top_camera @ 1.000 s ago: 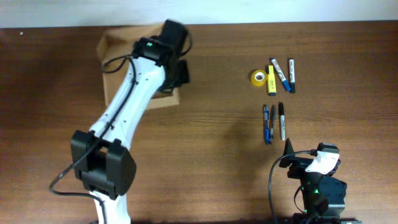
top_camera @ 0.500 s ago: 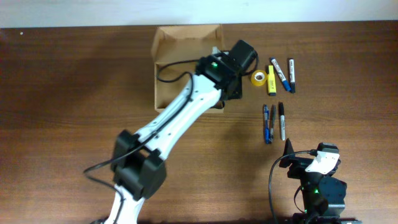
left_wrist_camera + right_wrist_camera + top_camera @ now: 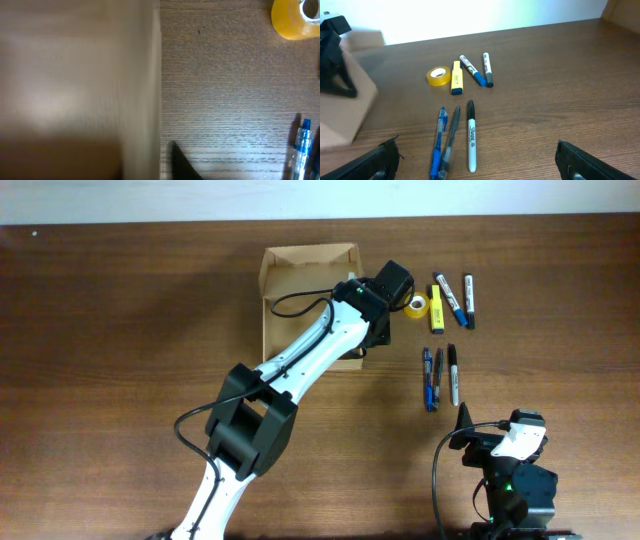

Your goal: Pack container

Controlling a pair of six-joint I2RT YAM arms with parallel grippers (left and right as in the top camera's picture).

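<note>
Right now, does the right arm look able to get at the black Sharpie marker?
Probably yes. The black Sharpie marker lies on bare table straight ahead of the open right gripper, with nothing between them; the left arm is off at the container.

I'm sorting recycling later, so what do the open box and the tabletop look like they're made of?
The box looks like plain tan-brown cardboard, matte, with thin folded walls. The tabletop looks like dark wood or wood-look laminate, showing fine grain lines; which I cannot tell.
</note>
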